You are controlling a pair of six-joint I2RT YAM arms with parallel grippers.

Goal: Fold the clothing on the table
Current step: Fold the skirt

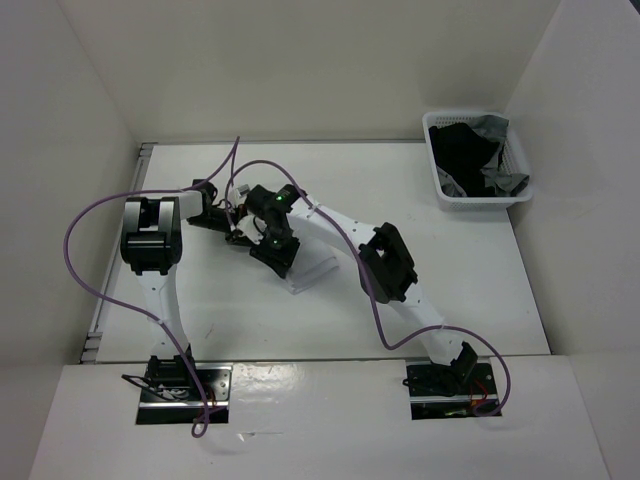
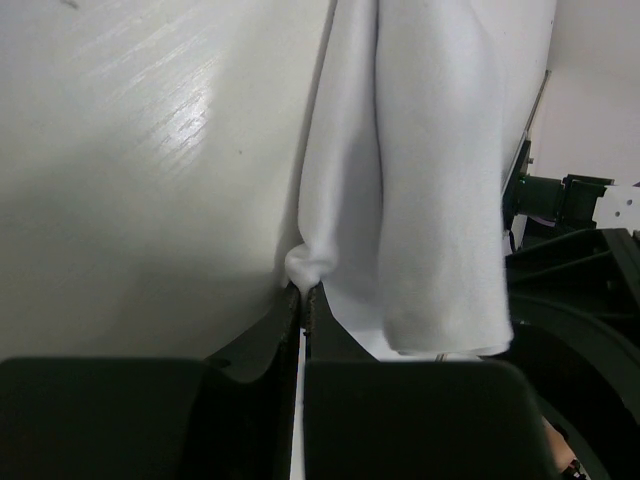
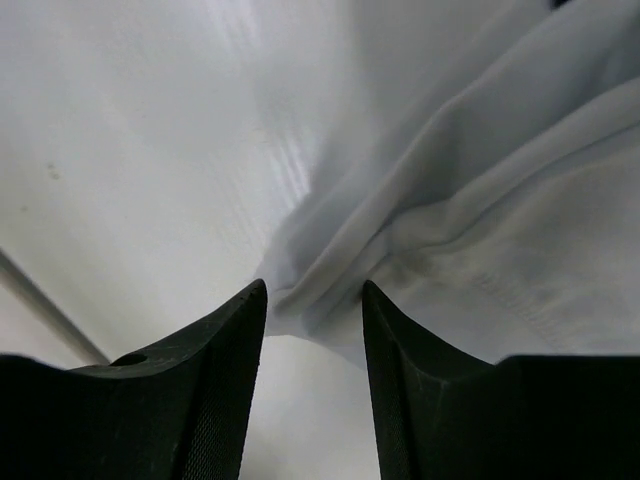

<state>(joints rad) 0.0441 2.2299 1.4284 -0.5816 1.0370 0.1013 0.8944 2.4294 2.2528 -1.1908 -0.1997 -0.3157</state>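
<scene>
Clothing, mostly hidden under arms overhead — edge pinched in left tool

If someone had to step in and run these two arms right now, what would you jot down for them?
Left claw: shut on a pinched bit of the white clothing.
Right claw: open; the cloth's edge lies between its tips, not pinched.
Clothing: folded into a compact bundle on the table, beneath both claws, left of centre.
Done: clothing folded.
Left: let go, back the arms away.
Basket of dark garments, far right corner: not part of the job.
</scene>
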